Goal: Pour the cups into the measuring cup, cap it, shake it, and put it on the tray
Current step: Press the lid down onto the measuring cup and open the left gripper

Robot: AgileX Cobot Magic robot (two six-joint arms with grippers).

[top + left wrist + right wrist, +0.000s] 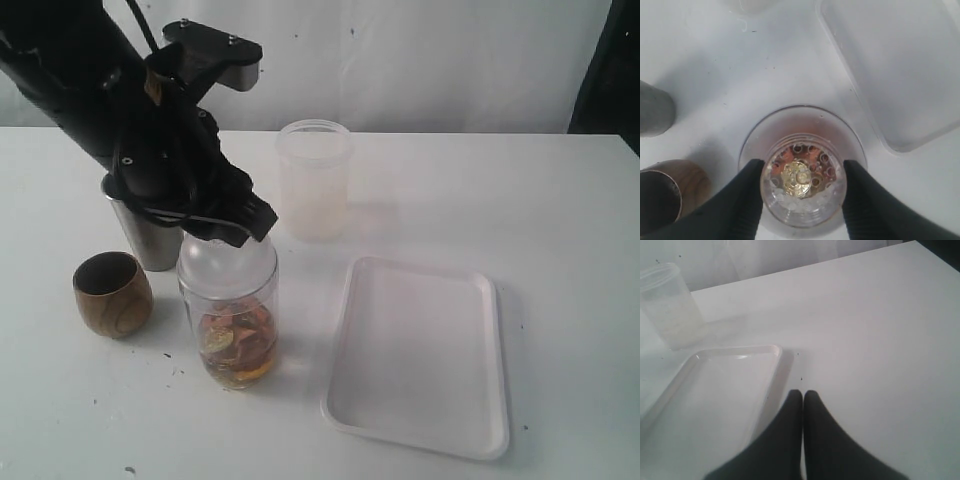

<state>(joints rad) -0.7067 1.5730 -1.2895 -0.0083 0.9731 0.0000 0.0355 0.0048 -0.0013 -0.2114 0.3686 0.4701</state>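
Since shaking seemingly came next, the left gripper clamped the measuring cup by its cap; the right gripper hung closed near the tray.

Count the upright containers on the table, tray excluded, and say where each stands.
4. Wooden cup leftmost; steel tumbler just beyond it, partly behind the arm; measuring cup between the left fingers, beside the tray; frosted tub beyond the tray.

Black arm, tapered black fingers
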